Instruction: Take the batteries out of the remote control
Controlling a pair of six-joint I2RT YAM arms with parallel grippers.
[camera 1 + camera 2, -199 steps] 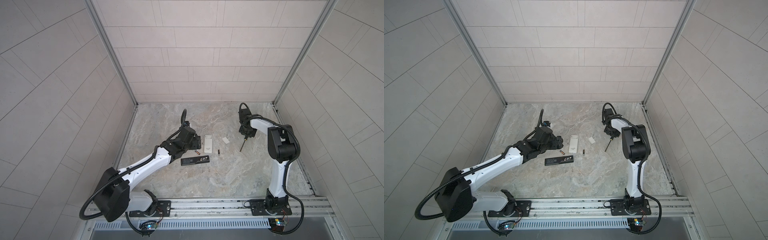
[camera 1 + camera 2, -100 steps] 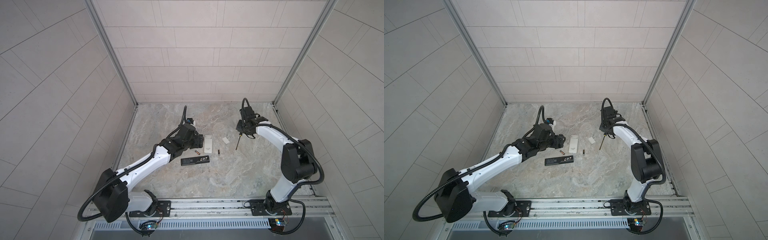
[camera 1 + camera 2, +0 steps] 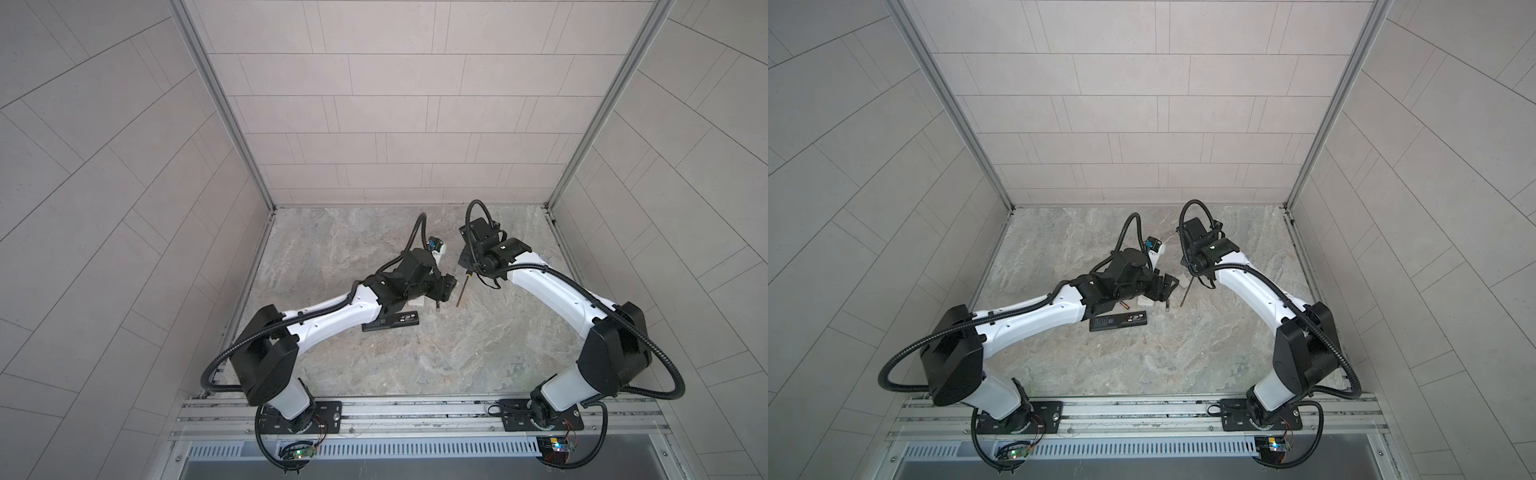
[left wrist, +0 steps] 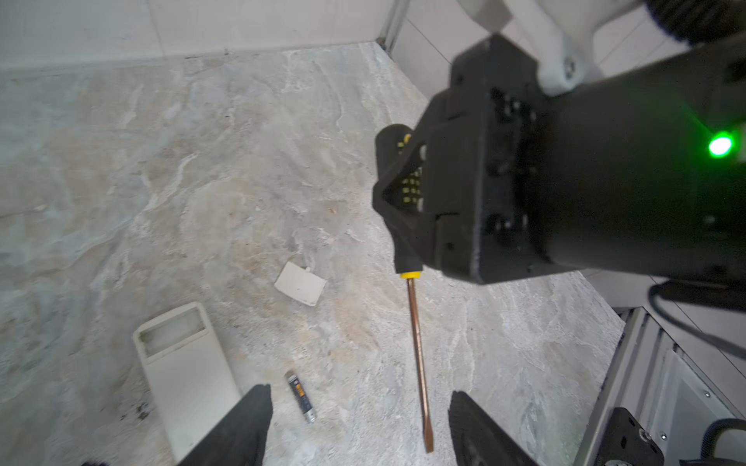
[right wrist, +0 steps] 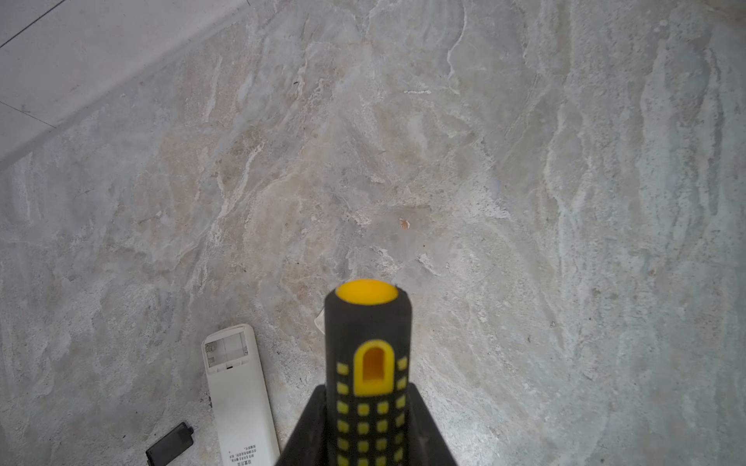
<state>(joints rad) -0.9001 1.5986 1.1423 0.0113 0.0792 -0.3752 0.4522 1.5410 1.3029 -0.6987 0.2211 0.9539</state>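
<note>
Left pincer (image 4: 359,403) agape, slim dark battery (image 4: 300,397), orange-marked, perhaps silver-tipped

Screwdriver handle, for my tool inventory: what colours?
The screwdriver handle is black with yellow squares and cap; right wrist view shows best.

Nothing legible (print on white remote (image 5: 242,407) blurred).

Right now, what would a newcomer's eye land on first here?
The right gripper is clamped on the black-and-yellow screwdriver, with the shaft angled down toward the middle of the table. Beside its tip, the left gripper hangs open over a loose battery and the white remote, whose battery bay looks empty.
</note>
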